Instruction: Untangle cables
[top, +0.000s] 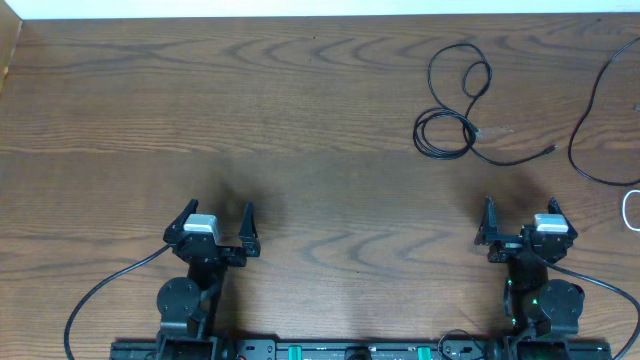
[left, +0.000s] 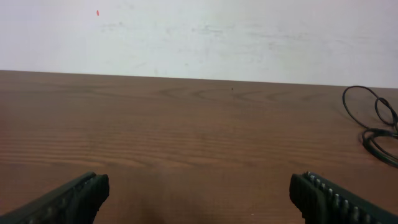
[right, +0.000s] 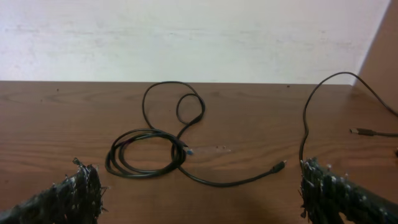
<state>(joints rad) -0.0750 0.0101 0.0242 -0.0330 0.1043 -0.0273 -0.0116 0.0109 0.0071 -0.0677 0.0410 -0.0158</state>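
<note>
Seen from overhead, the left gripper (top: 219, 210) and the right gripper (top: 520, 206) are found at the near side of the table (top: 250, 110), each with fingers spread wide and nothing between them. The coiled black cable (top: 470, 128) is laid ahead of the right gripper, with a second black cable (top: 590, 100) beside it. The white cable (top: 627, 210) is shown only from overhead, at the right edge, while the coil's small plug (right: 279, 167) is best seen in the right wrist view.

Overhead looks straight down; low wrist views face the wall (left: 199, 37), sharing a coiled cable (right: 149, 155).
</note>
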